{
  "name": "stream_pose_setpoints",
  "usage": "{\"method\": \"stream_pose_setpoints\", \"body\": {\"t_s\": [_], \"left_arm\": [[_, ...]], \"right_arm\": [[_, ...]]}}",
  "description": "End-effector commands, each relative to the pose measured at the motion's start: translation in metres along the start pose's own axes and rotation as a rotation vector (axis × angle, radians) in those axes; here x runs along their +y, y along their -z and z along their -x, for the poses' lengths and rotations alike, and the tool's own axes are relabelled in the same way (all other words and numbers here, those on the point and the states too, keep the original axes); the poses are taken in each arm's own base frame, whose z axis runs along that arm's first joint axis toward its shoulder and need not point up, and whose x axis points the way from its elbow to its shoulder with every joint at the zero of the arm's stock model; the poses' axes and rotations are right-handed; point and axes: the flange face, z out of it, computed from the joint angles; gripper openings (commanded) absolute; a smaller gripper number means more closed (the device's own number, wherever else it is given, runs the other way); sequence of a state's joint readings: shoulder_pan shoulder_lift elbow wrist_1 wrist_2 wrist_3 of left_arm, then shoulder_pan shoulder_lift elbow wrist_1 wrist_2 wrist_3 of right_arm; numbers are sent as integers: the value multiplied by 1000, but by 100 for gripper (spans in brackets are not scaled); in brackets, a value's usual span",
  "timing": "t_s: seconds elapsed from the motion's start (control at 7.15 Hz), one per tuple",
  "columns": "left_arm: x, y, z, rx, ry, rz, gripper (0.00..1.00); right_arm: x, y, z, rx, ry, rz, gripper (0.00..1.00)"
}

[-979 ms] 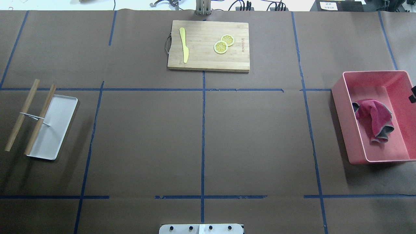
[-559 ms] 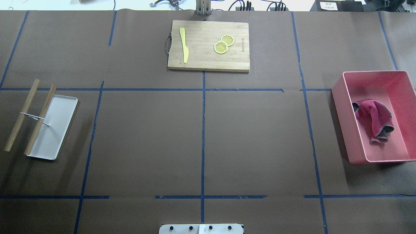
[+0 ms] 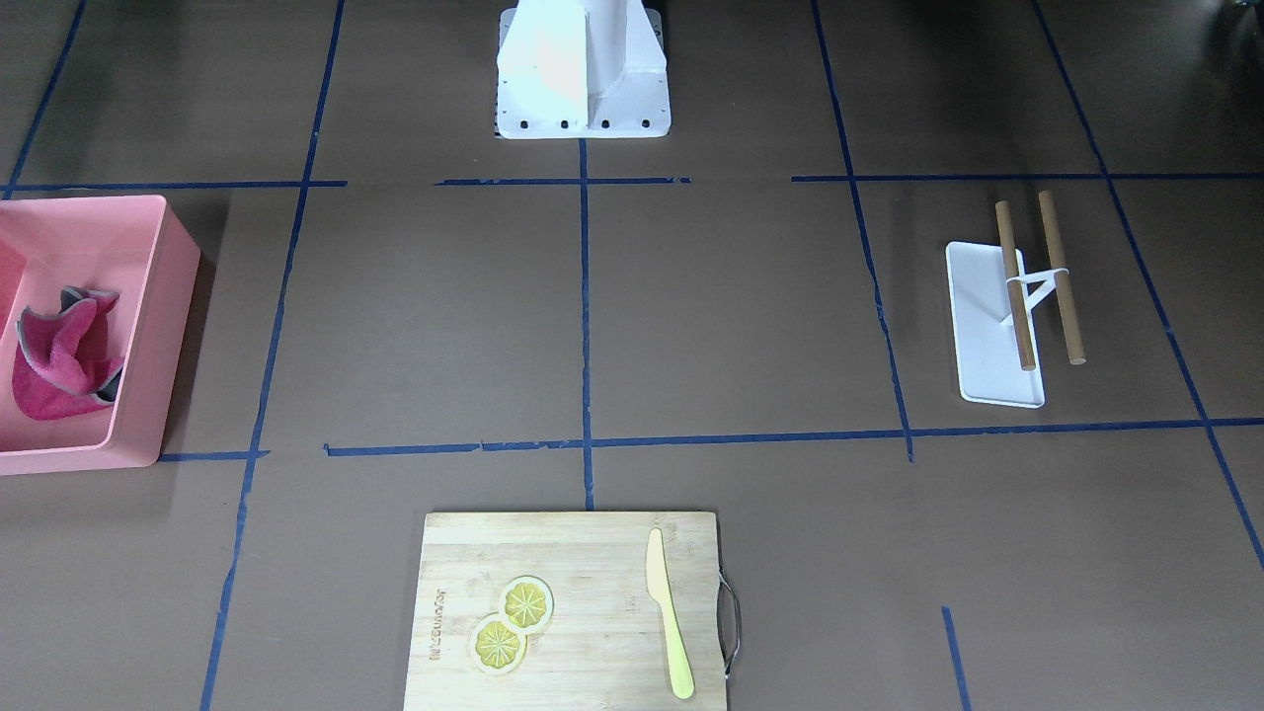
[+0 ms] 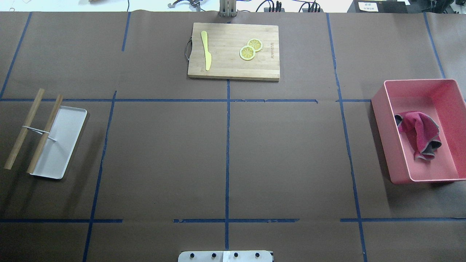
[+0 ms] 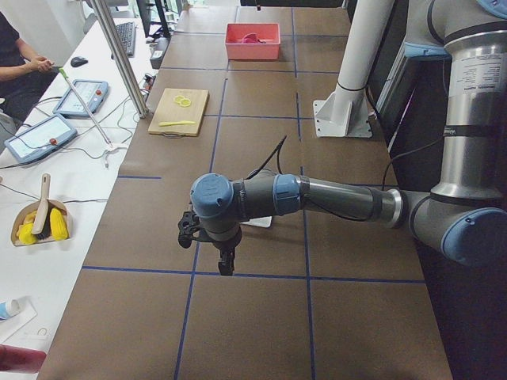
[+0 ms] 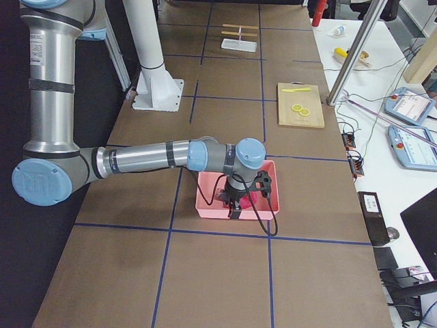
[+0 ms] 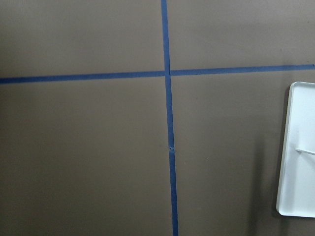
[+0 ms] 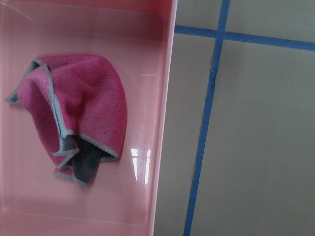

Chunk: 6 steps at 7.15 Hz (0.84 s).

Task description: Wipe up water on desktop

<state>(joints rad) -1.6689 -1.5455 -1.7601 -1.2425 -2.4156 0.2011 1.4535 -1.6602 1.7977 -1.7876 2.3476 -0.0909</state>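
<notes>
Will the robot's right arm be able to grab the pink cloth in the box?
Probably yes. The right gripper seems to hang over the open-topped pink box, and nothing covers the pink cloth lying inside.

No text could be read with certainty. One engraved maker's mark (image 4: 271, 50) stood on the bamboo cutting board (image 4: 225, 62), along its short edge beside the lemon slices (image 4: 247, 53). In both the overhead and front-facing views its letters were too small to make out. One white label (image 4: 367, 6) with dark print stood on a black box (image 4: 386, 8) beyond the far edge of the desktop (image 4: 291, 145). Its characters were likewise illegible.
</notes>
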Motion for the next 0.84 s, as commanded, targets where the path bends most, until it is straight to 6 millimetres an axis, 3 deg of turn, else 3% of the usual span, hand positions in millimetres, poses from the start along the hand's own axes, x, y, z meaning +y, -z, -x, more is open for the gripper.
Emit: {"method": "stream_pose_setpoints", "body": {"t_s": [0.0,0.28,0.7], "left_arm": [[0,1,-6,-4,12,22,100],[12,-4,-5,-4,2,28,100],[11,-9,0,-10,-36,-4,100]], "right_arm": [[9,-7,-12,-17,-27,12,100],[15,-14,-19,-19,-25,11,100],[13,-6,-15,-15,3,-25,100]]}}
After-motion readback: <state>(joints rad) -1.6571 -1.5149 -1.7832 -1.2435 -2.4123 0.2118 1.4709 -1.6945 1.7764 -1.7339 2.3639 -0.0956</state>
